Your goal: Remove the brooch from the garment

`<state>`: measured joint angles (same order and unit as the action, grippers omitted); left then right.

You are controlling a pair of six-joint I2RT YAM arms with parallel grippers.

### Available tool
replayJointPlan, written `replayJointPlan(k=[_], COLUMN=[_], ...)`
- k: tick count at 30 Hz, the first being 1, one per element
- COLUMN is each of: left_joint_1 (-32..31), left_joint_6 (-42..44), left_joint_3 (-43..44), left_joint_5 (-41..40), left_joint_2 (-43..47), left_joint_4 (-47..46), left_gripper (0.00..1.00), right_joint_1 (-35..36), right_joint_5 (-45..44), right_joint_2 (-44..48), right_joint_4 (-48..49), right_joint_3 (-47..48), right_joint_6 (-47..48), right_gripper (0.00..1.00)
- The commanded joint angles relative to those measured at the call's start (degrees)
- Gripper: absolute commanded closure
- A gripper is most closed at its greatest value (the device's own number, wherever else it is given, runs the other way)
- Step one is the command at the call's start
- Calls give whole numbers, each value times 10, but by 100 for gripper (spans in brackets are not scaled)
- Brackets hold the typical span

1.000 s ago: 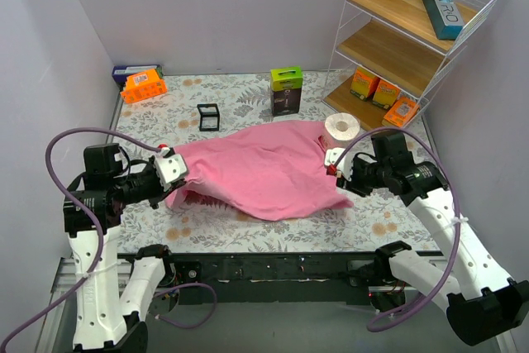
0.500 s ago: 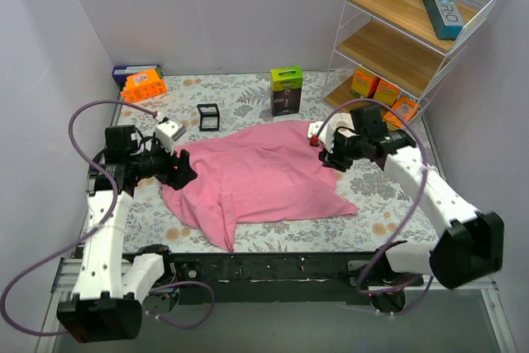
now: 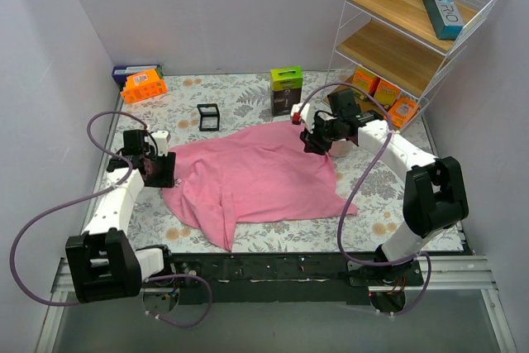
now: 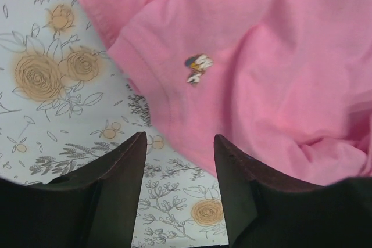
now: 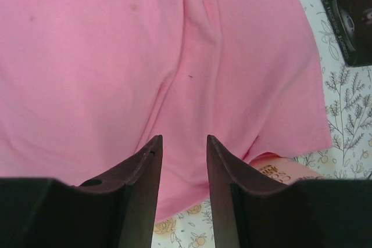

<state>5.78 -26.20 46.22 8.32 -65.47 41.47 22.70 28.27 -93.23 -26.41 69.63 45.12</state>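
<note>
Pink garment (image 3: 256, 179) lies rumpled on the floral table cover (image 3: 248, 105). Its brooch (image 4: 198, 68) — a small pale pin, its detail too fine to read — sits near the hem, just ahead of the left gripper (image 4: 178, 143), whose fingers are parted and empty. The right gripper (image 5: 184, 143) hangs over plain cloth, fingers also apart — the overhead view cannot resolve the brooch.

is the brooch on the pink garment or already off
On. The left wrist view shows the brooch sitting on the garment near its hem, ahead of the open left gripper.
</note>
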Motion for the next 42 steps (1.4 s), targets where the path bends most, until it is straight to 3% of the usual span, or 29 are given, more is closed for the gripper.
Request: replayJointPlan(k=[1, 6, 11, 18, 24, 29, 36, 38, 42], left_joint_1=[41, 85, 85, 86, 86, 86, 86, 86, 85], left_joint_6=[-13, -8, 11, 10, 18, 32, 59, 62, 65], left_joint_3=[-10, 2, 0, -3, 17, 23, 55, 59, 68], left_joint_5=[-54, -13, 61, 83, 108, 130, 151, 137, 138], left_joint_2=[-47, -87, -125, -182, -193, -181, -147, -145, -152], left_joint_4=[-46, -87, -89, -116, -92, -56, 16, 19, 21], left_gripper=[52, 52, 52, 55, 71, 100, 100, 90, 89], right_joint_1=[16, 27, 29, 28, 29, 28, 29, 28, 29], right_joint_5=[19, -1, -36, -55, -55, -53, -46, -43, -34], right_joint_2=[11, 15, 20, 45, 54, 53, 52, 51, 48], right_joint_4=[2, 13, 17, 8, 5, 5, 6, 9, 13], right_joint_3=[20, -5, -44, -81, -94, -94, -92, -96, -99], right_joint_6=[-17, -18, 8, 27, 19, 16, 10, 8, 3], right_gripper=[57, 57, 58, 58, 59, 59, 59, 59, 59])
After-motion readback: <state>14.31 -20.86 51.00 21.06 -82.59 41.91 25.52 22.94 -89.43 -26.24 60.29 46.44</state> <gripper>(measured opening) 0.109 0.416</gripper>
